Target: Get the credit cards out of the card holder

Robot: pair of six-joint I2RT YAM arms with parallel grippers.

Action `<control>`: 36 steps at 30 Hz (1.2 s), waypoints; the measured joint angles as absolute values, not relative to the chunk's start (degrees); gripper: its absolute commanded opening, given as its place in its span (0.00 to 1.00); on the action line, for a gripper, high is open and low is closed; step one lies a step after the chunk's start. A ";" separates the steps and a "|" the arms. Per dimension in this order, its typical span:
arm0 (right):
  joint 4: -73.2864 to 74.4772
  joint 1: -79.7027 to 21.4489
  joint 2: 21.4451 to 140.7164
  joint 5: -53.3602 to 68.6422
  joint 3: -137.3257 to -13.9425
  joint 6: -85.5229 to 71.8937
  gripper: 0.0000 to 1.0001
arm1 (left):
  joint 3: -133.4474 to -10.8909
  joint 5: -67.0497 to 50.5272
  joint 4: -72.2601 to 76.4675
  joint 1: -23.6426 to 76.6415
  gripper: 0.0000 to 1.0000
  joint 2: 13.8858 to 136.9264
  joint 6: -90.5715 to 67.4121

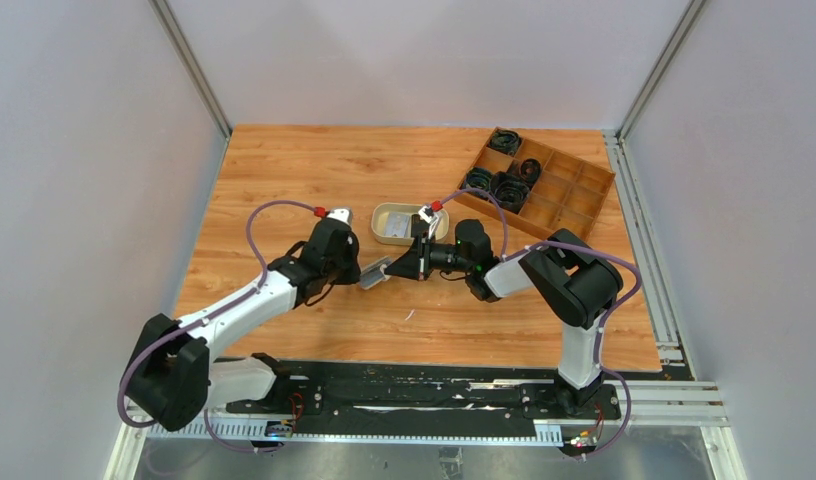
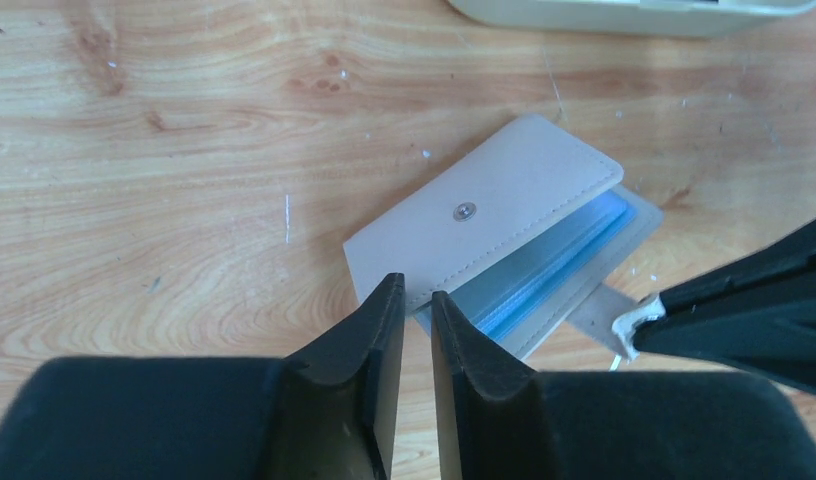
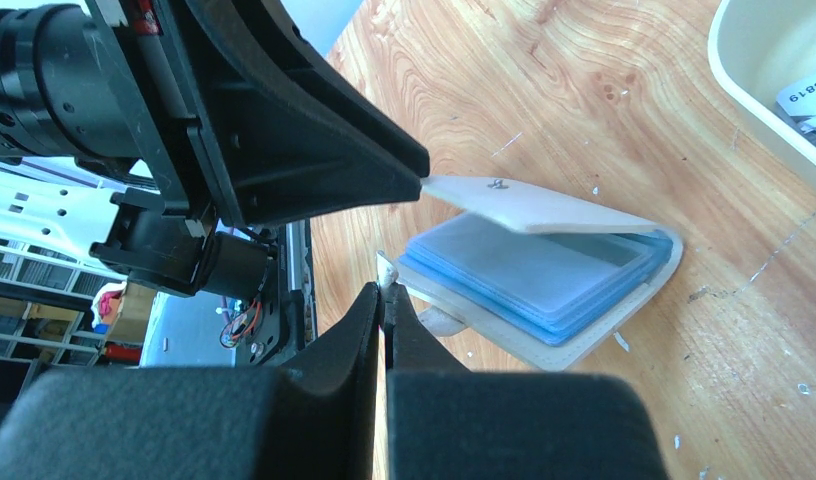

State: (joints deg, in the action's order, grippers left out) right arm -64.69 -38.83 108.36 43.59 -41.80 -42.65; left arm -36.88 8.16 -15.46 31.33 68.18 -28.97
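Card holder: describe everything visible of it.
The card holder is a small cream bifold, leather-like, with stitched edges and a metal snap on its top leaf. It is held above the wooden table between the arms, partly open, with pale blue credit cards stacked inside. The left gripper is closing its jaws at the raised top leaf's edge. The right gripper has its jaws shut on a small tab off the lower leaf.

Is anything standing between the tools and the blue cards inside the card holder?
Yes: the upper leaf of the card holder, lifted only partly by the left tool, covers the credit cards from above. The right tool pinches its strap. The gap's open side looks unobstructed.
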 measured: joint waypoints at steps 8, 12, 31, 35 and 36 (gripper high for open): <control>-64.73 -38.81 107.85 44.01 -41.69 -42.68 0.00 | -40.42 11.22 -15.11 31.33 0.22 71.37 -27.24; -64.75 -38.76 107.72 44.60 -41.67 -42.68 0.00 | -42.44 11.64 -14.44 31.33 0.18 74.56 -25.71; -73.95 -26.96 105.60 53.63 -31.68 -50.28 0.00 | -40.27 2.35 -11.51 29.95 0.00 78.00 -25.06; -79.09 -22.85 107.31 56.93 -31.16 -53.91 0.00 | -36.93 -0.84 -10.63 29.95 0.00 74.41 -27.20; -80.27 -21.98 108.07 57.56 -31.16 -54.87 0.00 | -35.92 -1.48 -10.35 29.95 0.00 73.47 -27.86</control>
State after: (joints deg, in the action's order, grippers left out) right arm -80.27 -21.98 108.07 57.56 -31.16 -54.87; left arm -35.92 -1.48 -10.35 29.95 73.47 -27.86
